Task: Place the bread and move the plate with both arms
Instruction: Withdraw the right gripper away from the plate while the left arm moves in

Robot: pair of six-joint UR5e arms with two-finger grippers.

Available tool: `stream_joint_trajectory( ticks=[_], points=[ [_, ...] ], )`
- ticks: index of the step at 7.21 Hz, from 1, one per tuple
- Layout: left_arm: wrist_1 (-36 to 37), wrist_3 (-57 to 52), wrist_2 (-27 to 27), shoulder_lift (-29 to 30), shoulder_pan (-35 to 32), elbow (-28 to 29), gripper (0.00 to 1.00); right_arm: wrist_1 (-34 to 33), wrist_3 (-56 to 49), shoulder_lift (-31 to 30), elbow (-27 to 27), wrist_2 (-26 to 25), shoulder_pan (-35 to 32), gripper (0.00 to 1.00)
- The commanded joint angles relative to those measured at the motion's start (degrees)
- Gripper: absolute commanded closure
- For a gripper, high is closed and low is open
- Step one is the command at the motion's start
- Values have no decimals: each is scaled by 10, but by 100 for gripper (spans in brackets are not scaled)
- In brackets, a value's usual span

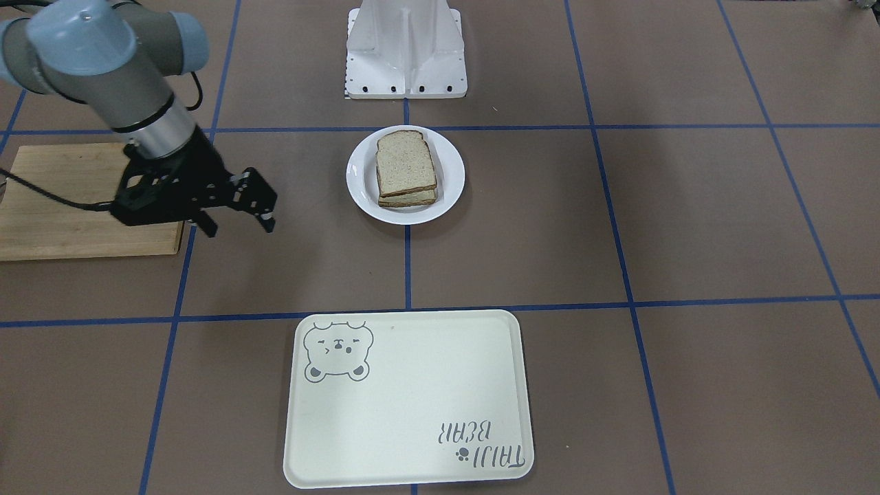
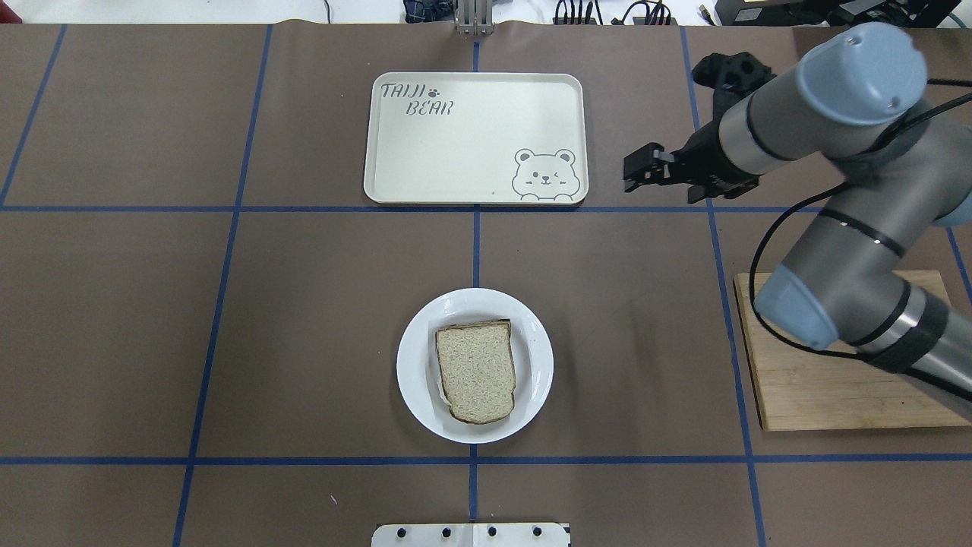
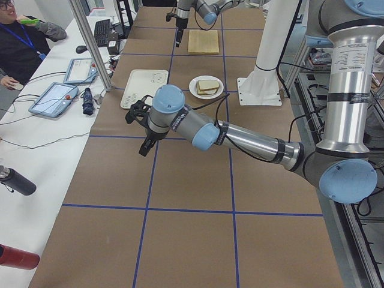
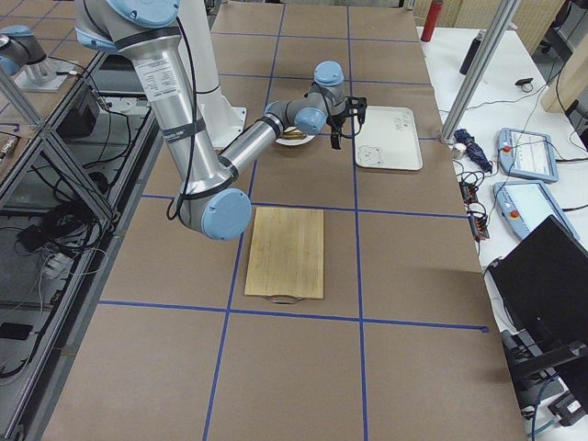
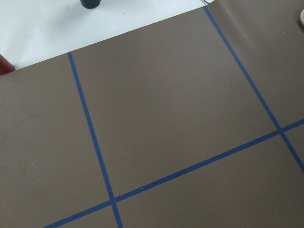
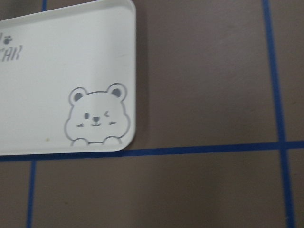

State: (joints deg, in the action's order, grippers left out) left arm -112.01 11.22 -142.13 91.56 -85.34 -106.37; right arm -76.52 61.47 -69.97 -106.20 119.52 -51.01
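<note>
The white plate sits at the table's middle, and it also shows in the overhead view. The bread lies on it, crust dark, on top of a second slice whose top is hidden; the bread shows from overhead too. My right gripper is open and empty. It hangs above the table between the cutting board and the plate, clear of both, and in the overhead view it is just right of the tray. My left gripper hovers over bare table far from the plate; it is open.
A cream bear tray lies beyond the plate, on the operators' side. A wooden cutting board lies on my right, partly under the right arm. The robot's white base stands behind the plate. Operators' tablets and bottles line the side bench.
</note>
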Motion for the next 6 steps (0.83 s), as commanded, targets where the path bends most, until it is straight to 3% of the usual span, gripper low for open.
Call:
stream_joint_trajectory(
  ticks=[1,3,5,6],
  points=[
    [-91,235,4,36,117,-1,1,-15,-234,-110,7,55,-126,0],
    [-153,410,30,76,221,4,1,-16,-467,-189,69,108,-256,0],
    [-209,549,52,117,317,18,1,-16,-552,-254,95,115,-344,0],
    [-247,590,105,118,369,23,1,-17,-578,-281,95,117,-365,0]
  ],
)
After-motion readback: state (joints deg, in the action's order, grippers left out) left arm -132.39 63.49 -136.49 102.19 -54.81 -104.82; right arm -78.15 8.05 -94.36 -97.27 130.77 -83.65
